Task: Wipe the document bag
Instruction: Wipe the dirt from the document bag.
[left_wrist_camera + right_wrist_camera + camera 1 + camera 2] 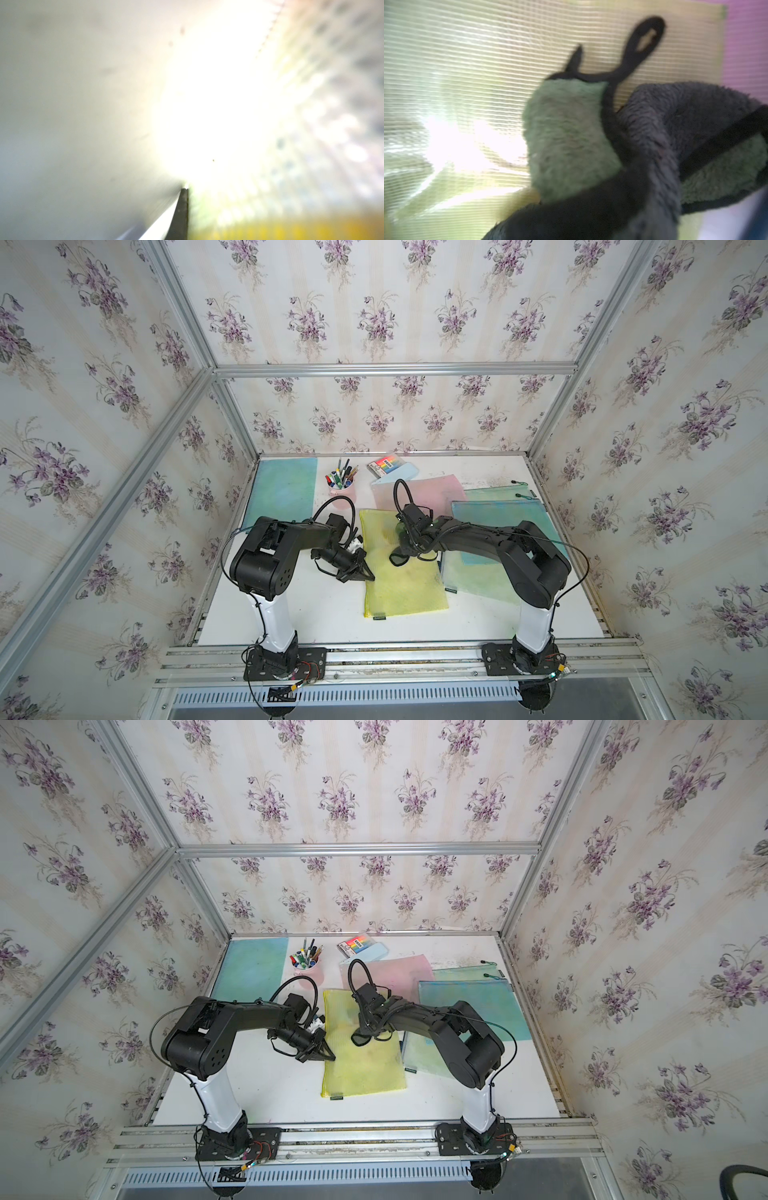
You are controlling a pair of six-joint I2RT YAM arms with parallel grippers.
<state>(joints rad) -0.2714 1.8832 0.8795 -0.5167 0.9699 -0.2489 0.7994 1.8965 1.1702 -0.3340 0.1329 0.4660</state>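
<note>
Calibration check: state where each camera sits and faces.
Top views: high at the table's front, looking down and back; left arm, right arm, yellow bag.
Left wrist: on left arm, close over the bag's edge; one claw fingertip shows.
Right wrist: on right arm, facing the cloth on the bag; own body unclear.
Shared: the yellow bag.

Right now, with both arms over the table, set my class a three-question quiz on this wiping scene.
1. True or false: the right gripper holds its cloth on the yellow bag.
2. The pens stand in: A glass jar, B pink cup, C metal tin.
3. Fill in: the left gripper is ___.
Key: 1 true; 2 B; 3 shut.
</note>
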